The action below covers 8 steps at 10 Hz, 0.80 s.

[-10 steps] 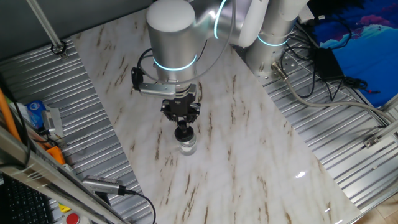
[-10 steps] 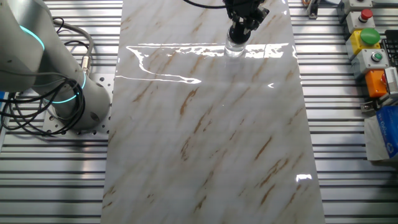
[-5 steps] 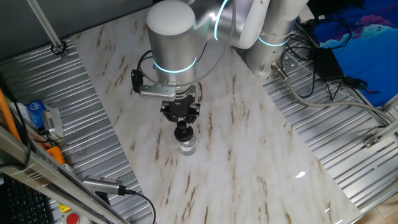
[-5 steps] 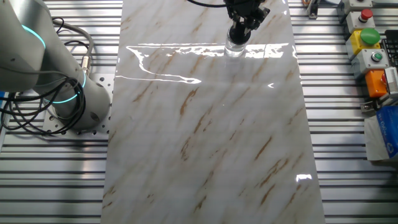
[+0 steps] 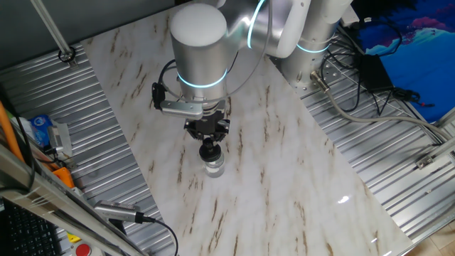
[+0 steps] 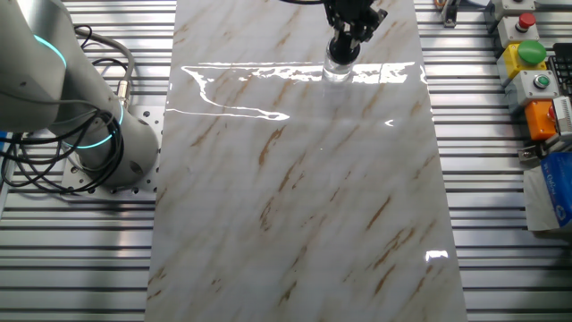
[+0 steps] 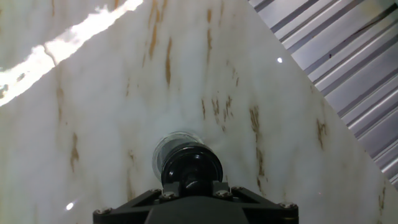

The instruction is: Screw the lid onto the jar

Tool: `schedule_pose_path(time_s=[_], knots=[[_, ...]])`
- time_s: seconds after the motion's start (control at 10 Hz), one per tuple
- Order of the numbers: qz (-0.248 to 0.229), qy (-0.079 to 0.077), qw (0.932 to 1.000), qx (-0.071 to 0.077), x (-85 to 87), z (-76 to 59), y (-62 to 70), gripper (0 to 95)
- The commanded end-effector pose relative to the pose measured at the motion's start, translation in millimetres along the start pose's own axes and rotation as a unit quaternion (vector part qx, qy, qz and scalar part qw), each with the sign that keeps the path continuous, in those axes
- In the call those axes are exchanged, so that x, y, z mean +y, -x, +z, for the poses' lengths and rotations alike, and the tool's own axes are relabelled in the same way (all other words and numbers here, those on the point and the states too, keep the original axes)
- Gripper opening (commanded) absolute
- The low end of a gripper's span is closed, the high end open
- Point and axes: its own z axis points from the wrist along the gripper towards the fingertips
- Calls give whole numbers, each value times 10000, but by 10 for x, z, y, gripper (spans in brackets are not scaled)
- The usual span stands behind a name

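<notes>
Already the lid (image 7: 191,167) sits on top of the jar (image 5: 213,166), which stands upright on the marble table (image 5: 284,178) directly beneath my wrist. My gripper (image 5: 209,148) is clamped on the lid from above. How far the thread has run I cannot tell; I judge turning and release remain. My arm hangs straight down over the jar, fingers vertical.
</notes>
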Motion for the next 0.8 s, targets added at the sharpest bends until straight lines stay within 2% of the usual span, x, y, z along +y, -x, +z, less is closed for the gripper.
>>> schedule_pose_path(time_s=[0.1,0.8], knots=[[-7,-16,10000,52,3,-4,-5,0],[-280,65,9996,-44,3,-4,-5,0]])
